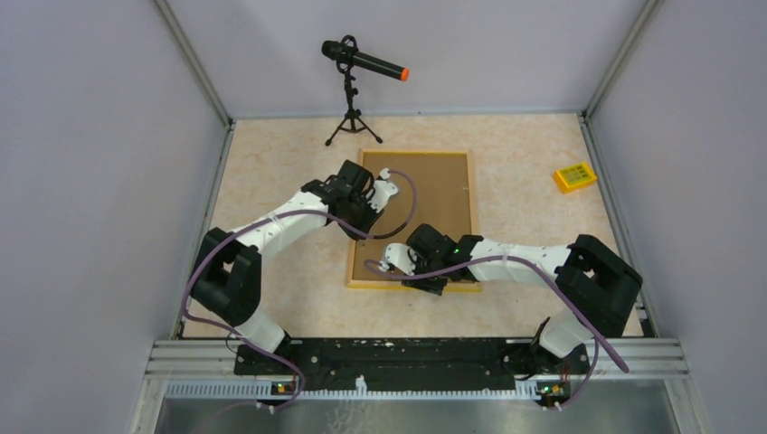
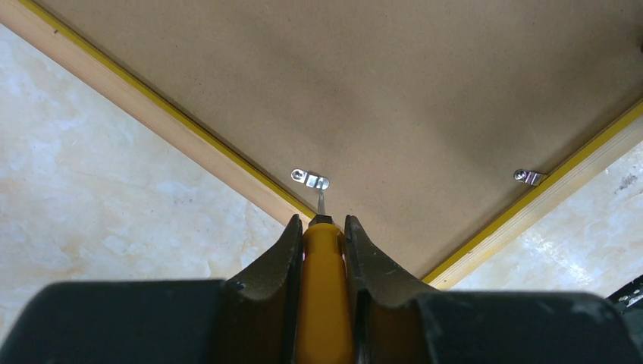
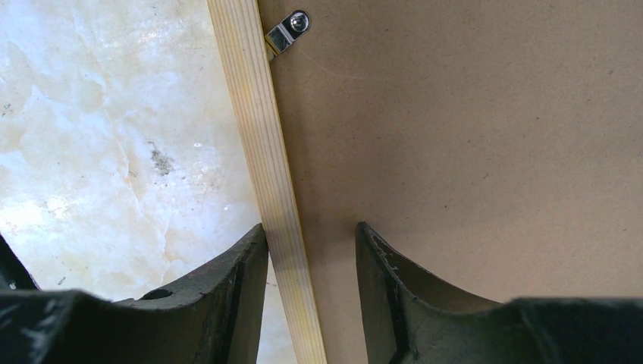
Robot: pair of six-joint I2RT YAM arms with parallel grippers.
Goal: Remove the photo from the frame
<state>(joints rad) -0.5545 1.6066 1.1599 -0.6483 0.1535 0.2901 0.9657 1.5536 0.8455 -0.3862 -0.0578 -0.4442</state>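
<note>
Firstly, frame [image 1: 443, 192]: lay face down on table [image 1: 525, 262], fibreboard back up; likely rigid, light. Its photo was hidden beneath, probably thin and crease-prone: lift by edges. Left gripper [image 2: 324, 227] pinched yellow screwdriver [image 2: 324, 311], tip at clip [image 2: 311, 180]. Right gripper [image 3: 311, 246] stood half-open astride the frame's edge, holding nothing.

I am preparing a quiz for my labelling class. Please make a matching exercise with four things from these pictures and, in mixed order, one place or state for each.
1. frame
2. yellow block
3. left gripper
4. right gripper

A. open, astride the frame's edge
B. shut on a yellow-handled tool
C. lying back side up
D. right side of the table

Pairs: 1-C, 2-D, 3-B, 4-A
</note>
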